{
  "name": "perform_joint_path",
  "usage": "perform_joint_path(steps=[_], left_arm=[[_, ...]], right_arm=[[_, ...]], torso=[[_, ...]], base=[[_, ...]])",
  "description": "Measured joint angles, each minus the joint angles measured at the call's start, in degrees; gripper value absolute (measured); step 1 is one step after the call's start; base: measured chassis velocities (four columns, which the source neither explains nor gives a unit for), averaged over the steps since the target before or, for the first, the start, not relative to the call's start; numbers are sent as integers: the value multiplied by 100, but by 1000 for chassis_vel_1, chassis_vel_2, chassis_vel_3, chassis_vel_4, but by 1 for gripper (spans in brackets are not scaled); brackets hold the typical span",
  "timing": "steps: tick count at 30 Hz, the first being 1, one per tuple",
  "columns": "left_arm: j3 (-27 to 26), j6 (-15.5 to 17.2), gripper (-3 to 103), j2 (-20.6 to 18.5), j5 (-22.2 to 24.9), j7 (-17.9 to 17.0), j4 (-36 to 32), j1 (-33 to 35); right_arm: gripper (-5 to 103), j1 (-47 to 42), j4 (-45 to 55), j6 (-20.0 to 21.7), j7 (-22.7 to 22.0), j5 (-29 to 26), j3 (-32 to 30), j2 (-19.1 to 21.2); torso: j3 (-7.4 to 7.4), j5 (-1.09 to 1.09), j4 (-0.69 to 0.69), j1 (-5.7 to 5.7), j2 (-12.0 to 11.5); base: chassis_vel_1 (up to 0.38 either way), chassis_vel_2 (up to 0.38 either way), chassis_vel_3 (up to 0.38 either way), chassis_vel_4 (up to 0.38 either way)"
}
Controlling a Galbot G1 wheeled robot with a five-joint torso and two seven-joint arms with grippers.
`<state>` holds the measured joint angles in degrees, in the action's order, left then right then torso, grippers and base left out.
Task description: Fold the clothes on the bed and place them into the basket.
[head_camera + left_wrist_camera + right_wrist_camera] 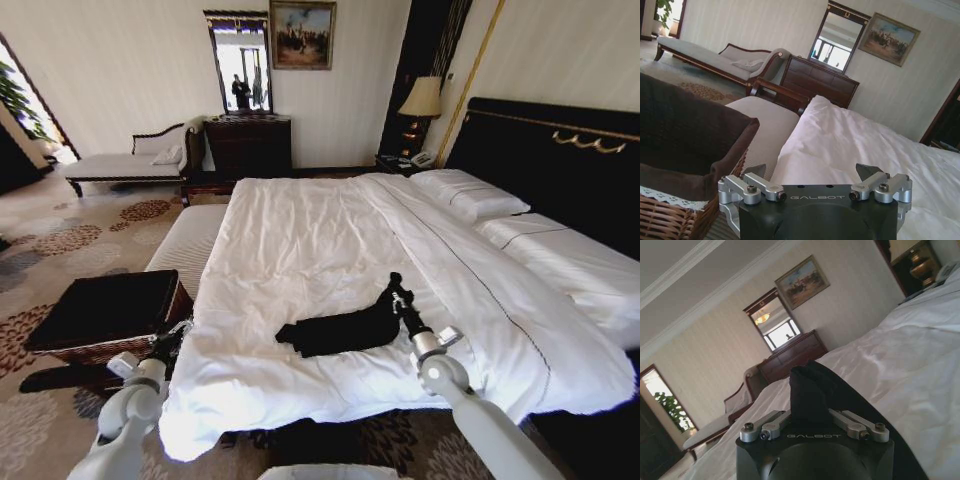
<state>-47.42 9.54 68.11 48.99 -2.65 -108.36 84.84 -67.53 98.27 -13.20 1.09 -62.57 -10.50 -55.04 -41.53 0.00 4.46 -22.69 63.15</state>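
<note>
The black T-shirt (335, 332) lies bunched on the white duvet of the bed (300, 225), near its front edge. My right gripper (394, 285) is shut on the shirt's right end and holds that end a little above the duvet. In the right wrist view the black fabric (810, 387) rises between the closed fingers (774, 421). The brown wicker basket (98, 352) with black lining stands on the bench left of the bed. Between the basket and the bed edge my left gripper (172, 343) is open and holds nothing. The left wrist view shows that gripper (812, 174) between the basket (665, 220) and the duvet (865, 150).
A pale striped bench (188, 243) stands beside the bed, under the basket. A chaise longue (120, 165) and a dark dresser (250, 142) line the far wall. Pillows (470, 195) and the black headboard (560, 170) are on the right. Patterned carpet (60, 240) spreads to the left.
</note>
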Motion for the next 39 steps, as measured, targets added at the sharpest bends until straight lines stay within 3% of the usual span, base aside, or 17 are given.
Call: perform_joint_path(steps=[5, 18, 27, 39], left_arm=[[-22, 54, 100, 42, 34, -41, -312, 124], [99, 65, 100, 148, -30, -62, -280, 92], [167, 82, 100, 145, -27, -84, -228, 5], [134, 77, 100, 66, 25, -85, -184, 31]], right_arm=[[4, 538, -146, -33, 18, 200, 1150, -14], [4, 1401, -425, 45, -120, 57, 2586, 240], [4, 1576, -330, 246, -260, -376, 2901, 270], [4, 1600, -338, 261, -379, -250, 3200, 68]], torso=[[0, 0, -1, 0, 0], [0, 0, 0, 0, 0], [0, 0, 0, 0, 0], [0, 0, -1, 0, 0]], base=[[0, 0, 0, 0], [0, 0, 0, 0], [0, 0, 0, 0], [0, 0, 0, 0]])
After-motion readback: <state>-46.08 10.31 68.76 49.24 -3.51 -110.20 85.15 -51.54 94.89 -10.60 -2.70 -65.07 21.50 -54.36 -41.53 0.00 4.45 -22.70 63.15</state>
